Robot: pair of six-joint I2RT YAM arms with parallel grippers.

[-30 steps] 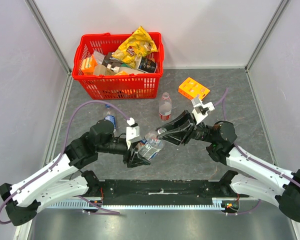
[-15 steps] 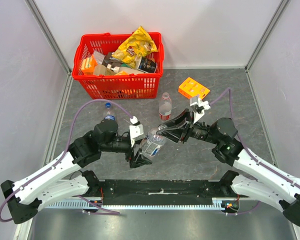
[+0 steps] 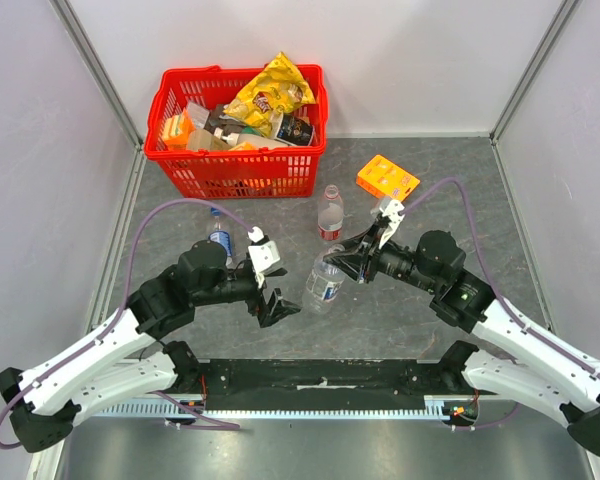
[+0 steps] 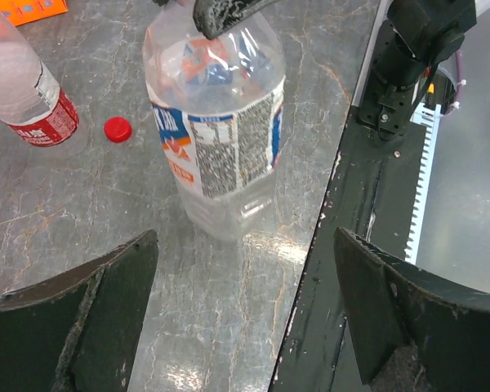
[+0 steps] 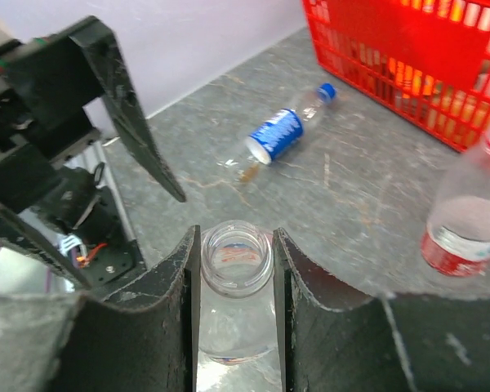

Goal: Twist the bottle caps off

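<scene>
At the far left, the blue-labelled bottle (image 3: 218,236) is lying on its side on the tabletop (image 3: 400,310), at about eleven o'clock from the left end effector (image 3: 273,304). The blue cap (image 5: 327,91) is sitting on its neck, so this one is probably waiting its turn.

The left end effector is hanging wide open and gripping nothing, with the middle bottle (image 4: 224,139) just ahead of it at three o'clock. That bottle's base appears to be held clear of the tabletop.

The right end effector (image 5: 235,237) is reaching in from one o'clock and clenching the middle bottle's neck, likely to steady it. Its mouth is showing open and capless.

At twelve o'clock of it, the red-labelled bottle (image 3: 330,213) is standing upright. A red cap (image 4: 118,129) is lying loose beside it.
</scene>
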